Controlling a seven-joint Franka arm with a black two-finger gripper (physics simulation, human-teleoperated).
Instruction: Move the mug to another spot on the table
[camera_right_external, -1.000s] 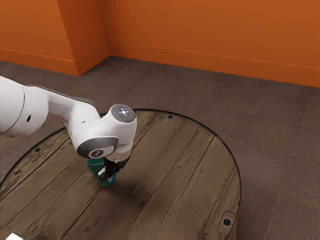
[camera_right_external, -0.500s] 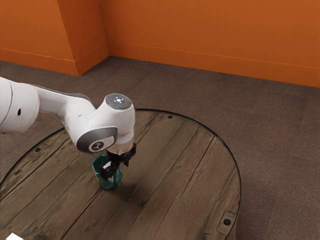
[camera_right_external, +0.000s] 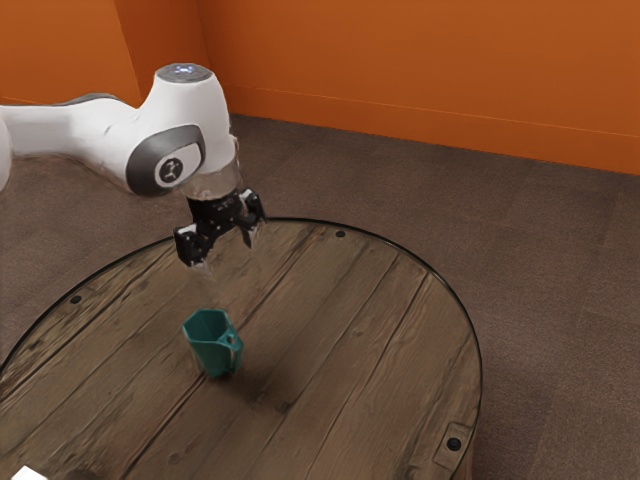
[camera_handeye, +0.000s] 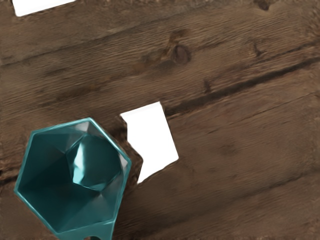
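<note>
jaws stand apart with nothing between them, the gripper (camera_right_external: 220, 243) hanging in the air with its fingers pointing down at the table (camera_right_external: 360, 320). the white arm (camera_right_external: 90, 145) comes in from 9 o'clock in the exterior view and bends down at the wrist. the teal mug (camera_right_external: 212, 340) stands upright on the planks at 6 o'clock from the gripper, well apart from it, toward 8 o'clock of the round top's middle, its handle turned to about 4 o'clock. from the wrist the mug (camera_handeye: 72, 175) shows its open mouth, a white patch (camera_handeye: 150, 140) just beside it. brown carpet (camera_right_external: 520, 230) and an orange wall (camera_right_external: 420, 60) lie beyond.
</note>
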